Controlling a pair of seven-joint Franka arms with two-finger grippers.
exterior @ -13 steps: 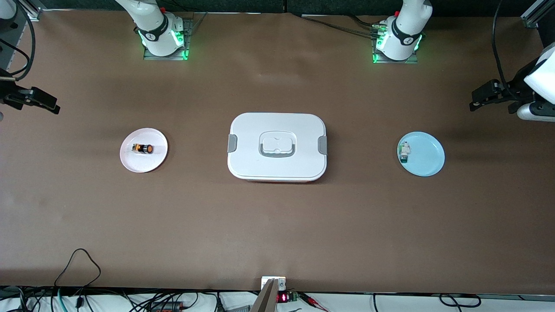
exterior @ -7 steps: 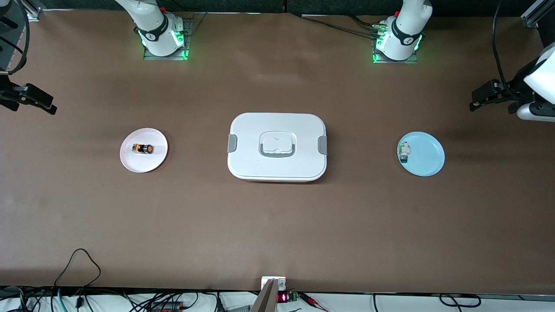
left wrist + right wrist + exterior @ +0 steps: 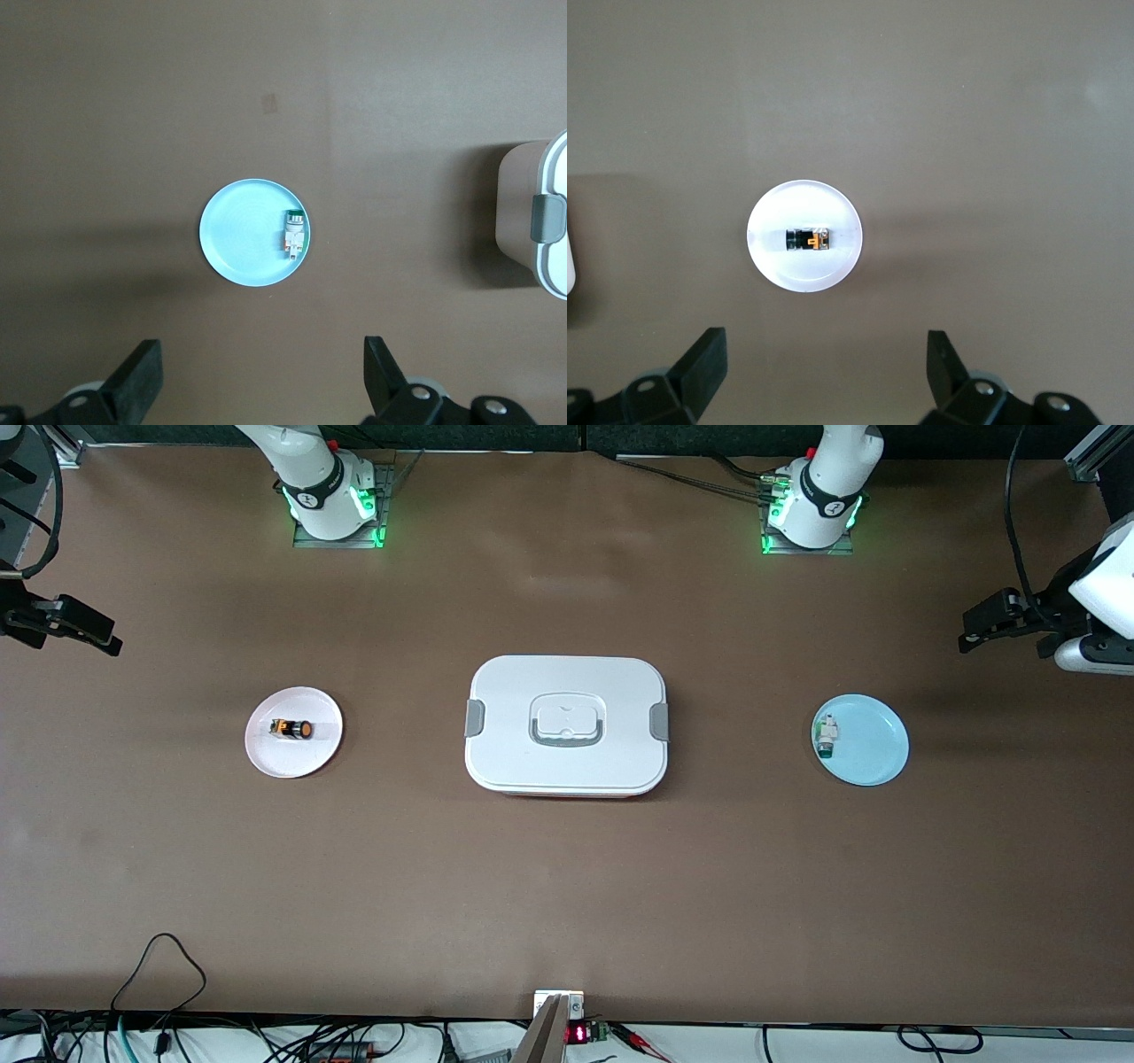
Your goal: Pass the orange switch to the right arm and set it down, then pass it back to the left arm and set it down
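The orange switch lies on its side on a pink plate toward the right arm's end of the table. It also shows in the right wrist view on that plate. My right gripper is open and empty, high over bare table beside the pink plate; its jaws stand wide apart. The white box sits shut at the table's middle. My left gripper is open and empty, high over bare table beside a blue plate; it also shows in the left wrist view.
The blue plate toward the left arm's end holds a small white-and-green switch, also seen in the left wrist view. The box's end with a grey latch shows there. Cables lie along the table's near edge.
My right gripper has shifted slightly over its end of the table. The left gripper, the switch, the plates and the box have not moved.
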